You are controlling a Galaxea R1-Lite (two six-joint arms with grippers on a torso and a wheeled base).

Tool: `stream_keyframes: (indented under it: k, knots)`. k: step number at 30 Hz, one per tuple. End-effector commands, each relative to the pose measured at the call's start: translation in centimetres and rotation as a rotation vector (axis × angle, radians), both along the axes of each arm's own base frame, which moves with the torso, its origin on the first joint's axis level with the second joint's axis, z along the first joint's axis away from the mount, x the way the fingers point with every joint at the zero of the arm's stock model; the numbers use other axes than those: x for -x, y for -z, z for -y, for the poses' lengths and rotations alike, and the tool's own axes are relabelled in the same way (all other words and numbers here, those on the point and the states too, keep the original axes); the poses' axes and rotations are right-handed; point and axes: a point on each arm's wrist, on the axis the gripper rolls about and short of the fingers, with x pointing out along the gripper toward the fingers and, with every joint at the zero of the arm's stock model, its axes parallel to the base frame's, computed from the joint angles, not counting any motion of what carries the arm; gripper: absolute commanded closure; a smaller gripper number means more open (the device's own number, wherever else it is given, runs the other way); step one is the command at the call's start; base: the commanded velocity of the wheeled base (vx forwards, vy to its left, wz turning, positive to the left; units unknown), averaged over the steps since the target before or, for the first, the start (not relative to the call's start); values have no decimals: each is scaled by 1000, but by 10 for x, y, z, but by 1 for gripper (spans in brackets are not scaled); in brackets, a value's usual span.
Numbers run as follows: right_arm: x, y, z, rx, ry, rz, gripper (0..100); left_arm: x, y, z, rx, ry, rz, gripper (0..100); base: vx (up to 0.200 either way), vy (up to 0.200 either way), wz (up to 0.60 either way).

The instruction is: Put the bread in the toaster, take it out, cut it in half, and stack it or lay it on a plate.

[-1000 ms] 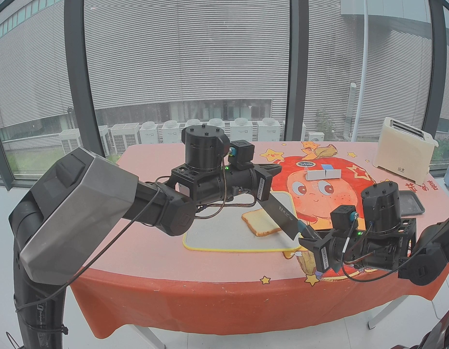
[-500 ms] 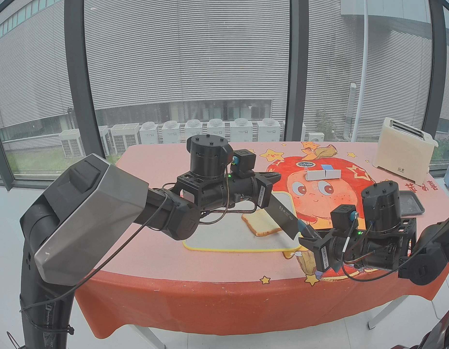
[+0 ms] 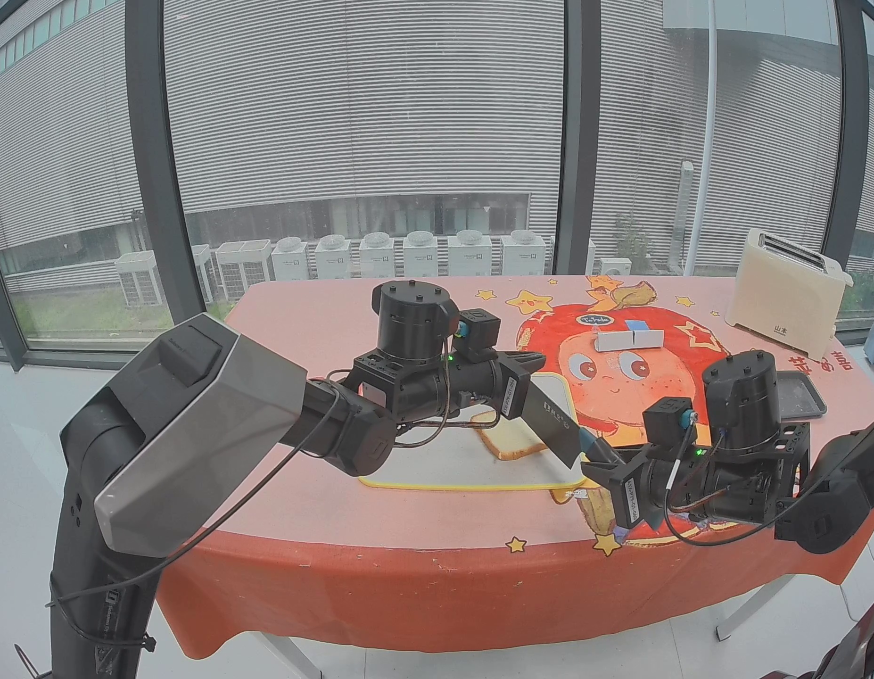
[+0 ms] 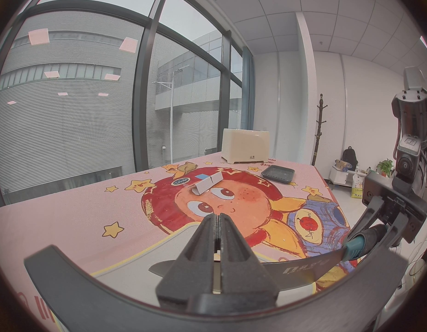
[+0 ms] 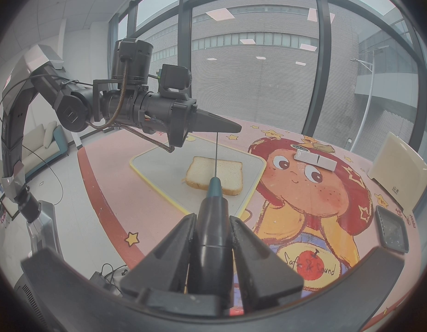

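A slice of bread [image 3: 505, 441] [image 5: 214, 175] lies on the pale cutting board [image 3: 428, 459] [image 5: 160, 167]. My left gripper [image 3: 539, 362] [image 4: 218, 217] [image 5: 236, 128] hangs shut and holding nothing just above the bread's far side. My right gripper [image 3: 602, 469] [image 5: 213, 222] [image 4: 384, 222] is shut on the teal handle of a knife. The knife's dark blade [image 3: 553, 419] [image 4: 292, 268] slants up over the bread, under the left gripper. The cream toaster [image 3: 786, 289] [image 5: 400, 169] [image 4: 245, 145] stands at the far right. A dark plate [image 3: 800, 395] [image 5: 392, 229] [image 4: 278, 174] lies in front of it.
A white block [image 3: 628, 339] [image 5: 315, 158] [image 4: 206, 182] rests on the cartoon face of the orange tablecloth, between the board and the toaster. Large windows run right behind the table's far edge.
My left arm has moved right and a little lower, bringing its shut gripper over the bread and the knife blade. The right arm, knife and bread have stayed put.
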Motion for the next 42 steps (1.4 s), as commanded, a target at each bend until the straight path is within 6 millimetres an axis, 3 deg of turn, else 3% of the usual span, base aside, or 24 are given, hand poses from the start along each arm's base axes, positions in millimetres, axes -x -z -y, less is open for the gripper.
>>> stream_keyframes:
  k: [1, 42]
  knots:
    - [-1, 0, 0, -2, 0, 4, 100, -3, 8, 2, -6, 1, -10, 100, 0, 0, 0]
    - [-9, 0, -3, -5, 6, 7, 100, -8, 34, 1, -28, -5, -45, 100, 0, 0, 0]
